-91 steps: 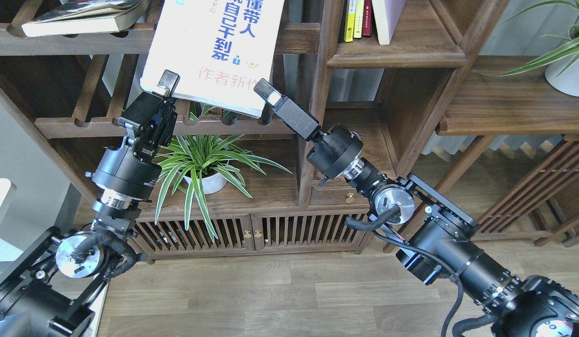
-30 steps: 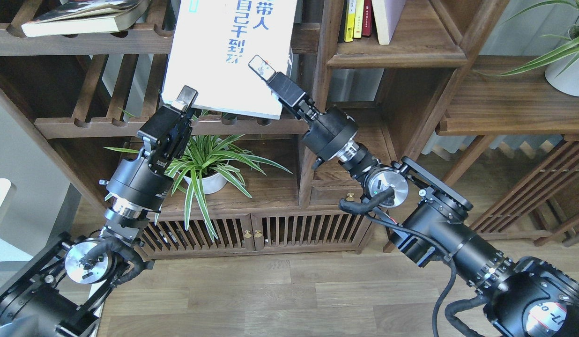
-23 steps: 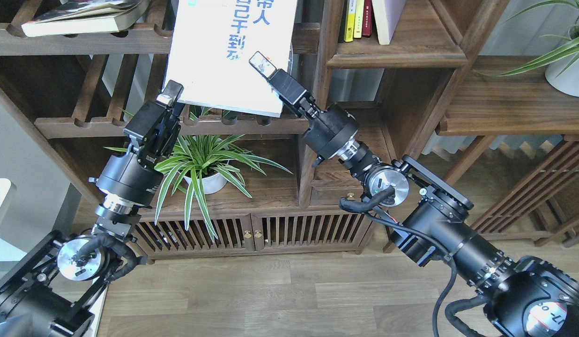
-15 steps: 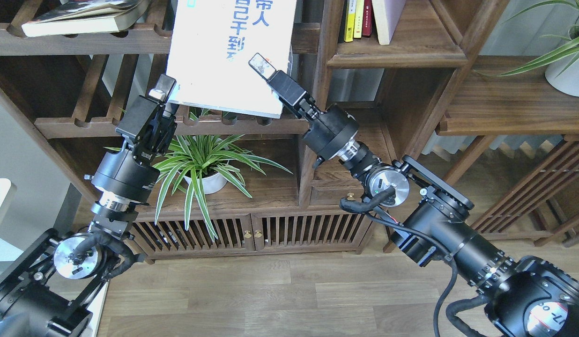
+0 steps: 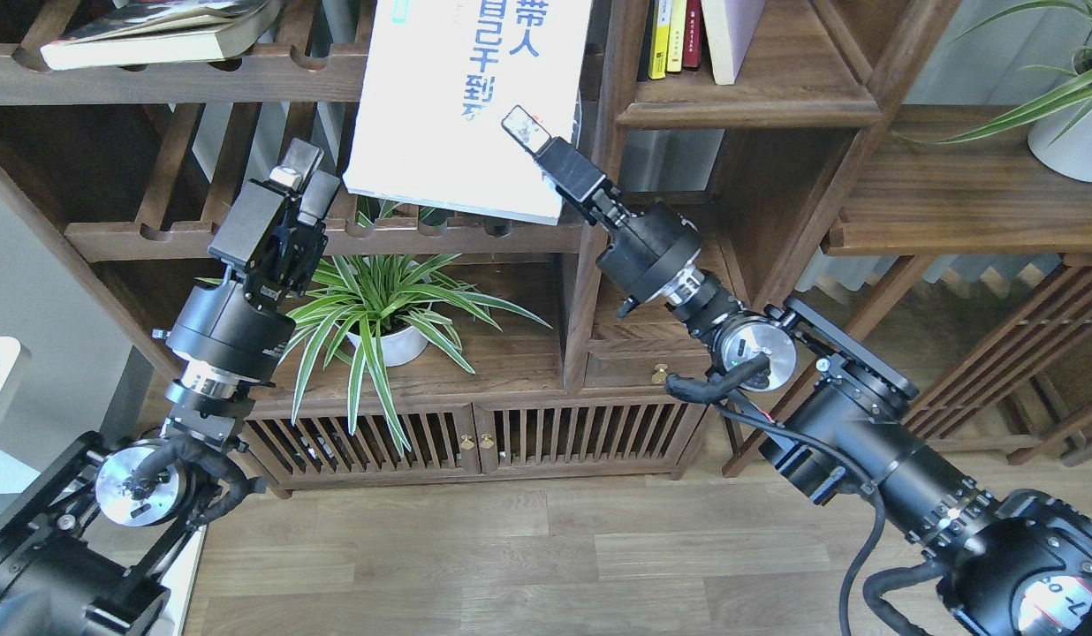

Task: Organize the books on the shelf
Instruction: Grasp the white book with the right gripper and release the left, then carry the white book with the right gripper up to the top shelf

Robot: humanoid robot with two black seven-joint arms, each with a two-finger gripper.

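Note:
The white book with big blue characters [image 5: 449,106] hangs tilted in front of the slatted racks, its top out of view. My right gripper [image 5: 530,132] is shut on its lower right part, with one finger over the cover and the other hidden behind. My left gripper [image 5: 306,177] is open and empty, just left of the book's lower left corner and apart from it. The pale lavender-white book [image 5: 731,35] stands leaning in the shelf cubby [image 5: 749,113] at the upper right. The dark pictured book [image 5: 157,31] lies flat on the top left rack.
Slim yellow and red spines [image 5: 674,35] stand in the cubby left of the lavender book. A spider plant in a white pot [image 5: 387,318] sits below the held book. Slatted racks [image 5: 157,234] run behind my left gripper. Another potted plant [image 5: 1072,124] stands at the far right.
My right gripper has carried the white book to the right. My left gripper has let go of the book's lower left corner.

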